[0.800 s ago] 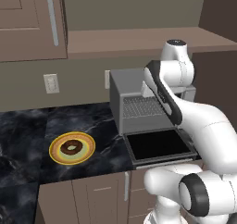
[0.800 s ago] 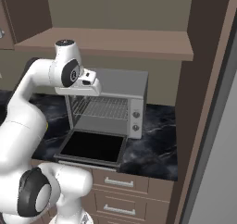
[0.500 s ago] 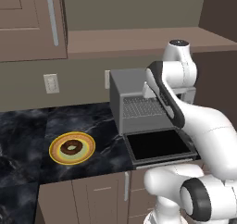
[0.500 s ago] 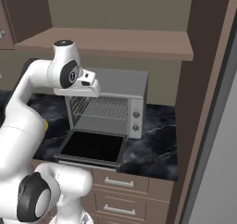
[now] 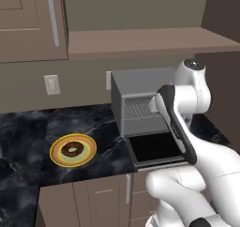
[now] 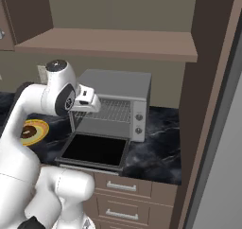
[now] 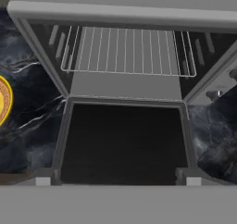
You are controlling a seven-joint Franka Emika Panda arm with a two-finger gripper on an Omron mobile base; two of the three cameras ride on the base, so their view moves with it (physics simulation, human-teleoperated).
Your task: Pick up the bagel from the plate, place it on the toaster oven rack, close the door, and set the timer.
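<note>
The dark marbled tabletop (image 5: 28, 127) runs under everything, and on it the grey toaster oven (image 5: 136, 87) stands toward the right, near the wall, with a narrow strip of small knobs on its right-hand side (image 6: 139, 121). Its door (image 7: 122, 142) is dropped fully down and lies flat out over the tabletop edge, dark glass facing up. Inside the open cavity the wire rack (image 7: 127, 52) sits bare, with nothing on it. Well apart to the left lies the plate (image 5: 58, 158), yellow-rimmed, with the bagel (image 5: 71, 149) resting at its centre, untouched. The pincer (image 6: 89, 100) is raised in front of the oven mouth, looking down on the door and rack; the frames do not show its jaws clearly, but it carries nothing and by all signs stands wide open. Judging by this, the task is at its very first step: the bagel has yet to be picked up. The next move calls for swinging the arm leftward away from the oven, coming down over the plate, and closing on the bagel's ring, probably across one side through the hole.
</note>
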